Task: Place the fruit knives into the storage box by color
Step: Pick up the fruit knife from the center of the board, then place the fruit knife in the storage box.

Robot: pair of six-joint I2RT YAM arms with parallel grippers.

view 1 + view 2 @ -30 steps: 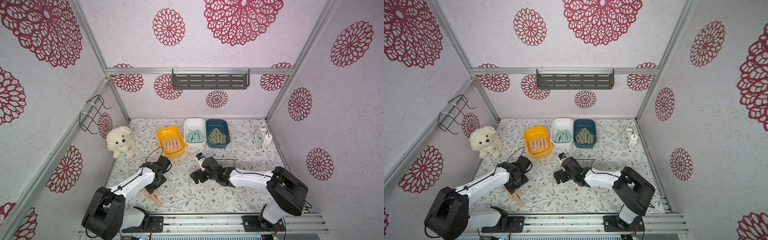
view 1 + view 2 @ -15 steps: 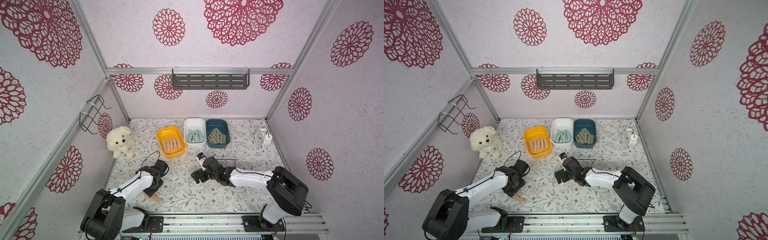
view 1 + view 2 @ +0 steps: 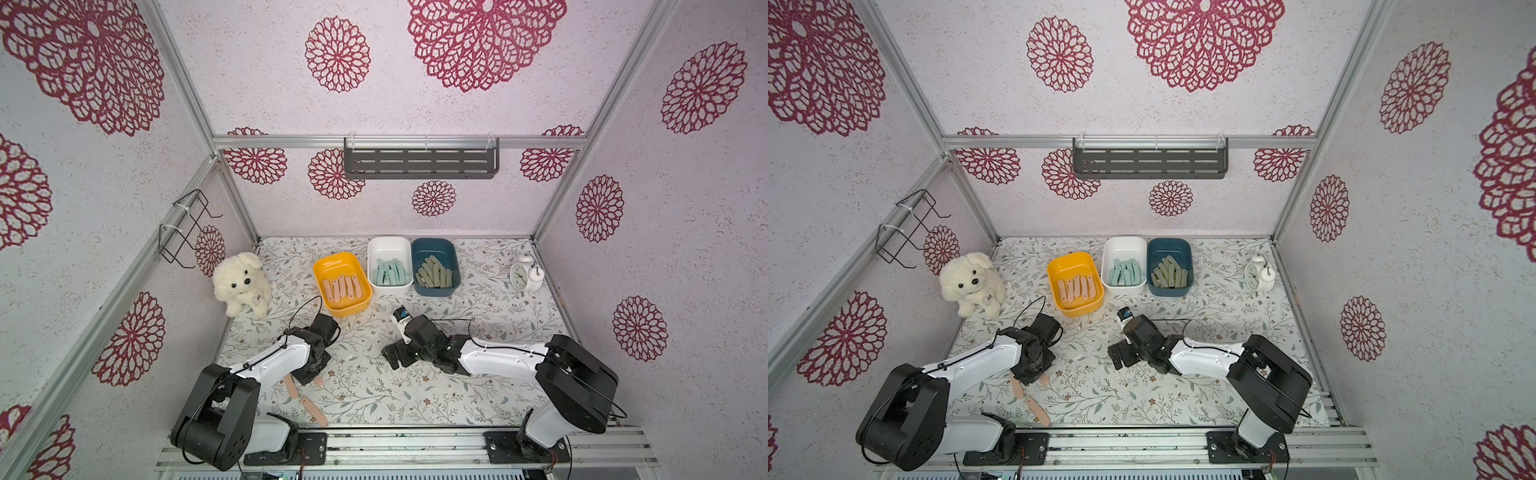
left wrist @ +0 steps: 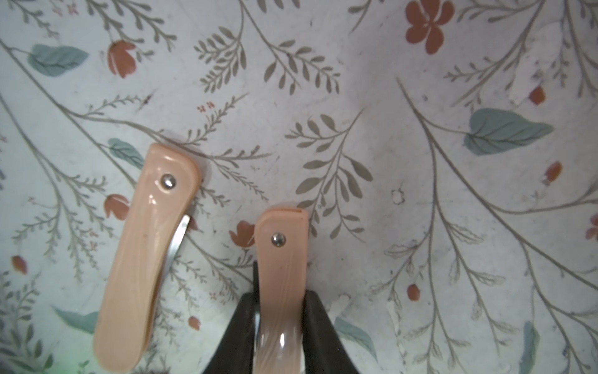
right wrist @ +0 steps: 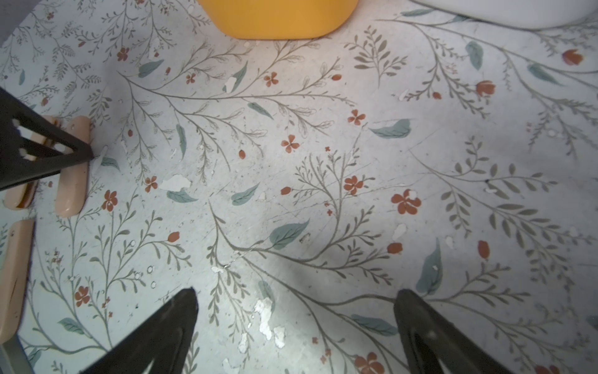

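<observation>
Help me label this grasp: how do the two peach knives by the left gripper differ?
The held knife is clamped in the left gripper; the loose knife lies free on the table. The loose knife lies at a slant to the held knife, not touching it. Both are peach-pink with a metal rivet near one end.

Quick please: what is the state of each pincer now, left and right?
Left pincer: closed on a peach-pink fruit knife.
Right pincer: open, holding nothing.
</observation>
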